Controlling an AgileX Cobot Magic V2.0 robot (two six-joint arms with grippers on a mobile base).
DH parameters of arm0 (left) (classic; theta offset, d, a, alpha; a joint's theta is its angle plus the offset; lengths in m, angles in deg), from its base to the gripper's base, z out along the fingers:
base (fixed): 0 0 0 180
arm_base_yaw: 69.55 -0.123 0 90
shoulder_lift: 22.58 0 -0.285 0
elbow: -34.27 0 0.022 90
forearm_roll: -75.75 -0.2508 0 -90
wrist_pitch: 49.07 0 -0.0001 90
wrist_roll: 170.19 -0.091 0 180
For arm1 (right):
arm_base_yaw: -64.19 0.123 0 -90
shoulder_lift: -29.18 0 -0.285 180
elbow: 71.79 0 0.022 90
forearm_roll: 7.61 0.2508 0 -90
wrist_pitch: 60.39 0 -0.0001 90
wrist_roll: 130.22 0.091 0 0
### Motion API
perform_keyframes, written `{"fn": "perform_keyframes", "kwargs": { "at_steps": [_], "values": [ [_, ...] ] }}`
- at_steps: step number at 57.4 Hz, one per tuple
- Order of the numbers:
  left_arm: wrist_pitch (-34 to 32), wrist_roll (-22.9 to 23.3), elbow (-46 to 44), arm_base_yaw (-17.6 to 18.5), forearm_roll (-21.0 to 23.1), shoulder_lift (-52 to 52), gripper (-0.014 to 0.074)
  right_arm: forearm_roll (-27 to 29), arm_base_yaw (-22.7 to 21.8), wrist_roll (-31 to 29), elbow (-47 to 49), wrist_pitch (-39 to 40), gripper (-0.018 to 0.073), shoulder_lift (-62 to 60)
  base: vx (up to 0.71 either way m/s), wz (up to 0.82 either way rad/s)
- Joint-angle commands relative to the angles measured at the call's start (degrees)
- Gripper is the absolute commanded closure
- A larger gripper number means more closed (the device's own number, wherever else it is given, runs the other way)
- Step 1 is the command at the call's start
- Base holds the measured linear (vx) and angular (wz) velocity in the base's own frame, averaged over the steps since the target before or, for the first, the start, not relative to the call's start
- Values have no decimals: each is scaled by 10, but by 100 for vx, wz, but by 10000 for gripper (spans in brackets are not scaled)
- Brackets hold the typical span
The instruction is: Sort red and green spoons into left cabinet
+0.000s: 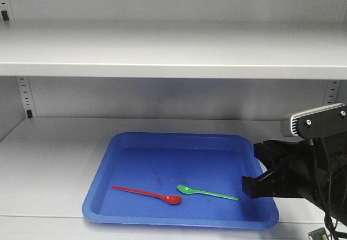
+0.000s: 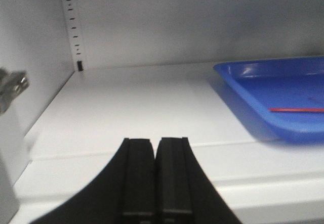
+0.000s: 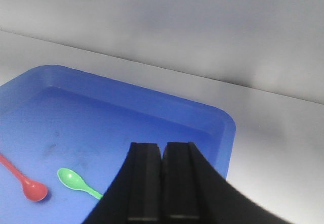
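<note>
Red spoon point(image 1: 147, 193), green spoon point(image 1: 208, 193) in blue tray point(image 1: 162, 142) — both grippers closed, empty

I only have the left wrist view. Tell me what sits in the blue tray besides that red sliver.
Observer: A green spoon lies in the blue tray, right of the red spoon, bowls nearly meeting.
Operator: Report the right gripper.
Observer: The right gripper is shut, empty, over the tray's right side.
Operator: Say what is above.
Observer: Another grey shelf spans above the tray.
</note>
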Motion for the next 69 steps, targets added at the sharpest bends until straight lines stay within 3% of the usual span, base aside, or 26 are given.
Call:
{"fn": "perform_keyframes", "kwargs": {
  "at_steps": [1,20,50,59,64,69],
  "values": [
    [-22,11,17,-11,1,-48,597,11,-3,-1,17,-13,564,-13,0,0],
    [28,17,103,-35,1,-185,597,11,-3,-1,17,-13,564,-13,0,0],
    [40,17,102,-35,1,-183,597,11,-3,-1,17,-11,564,-13,0,0],
    [40,17,102,-35,1,-183,597,8,-3,5,17,-45,564,-1,0,0],
    [40,17,102,-35,1,-183,597,-51,-3,45,17,-70,564,6,0,0],
    [40,17,102,-35,1,-183,597,-186,-3,153,17,-90,564,7,0,0]
  ]
}}
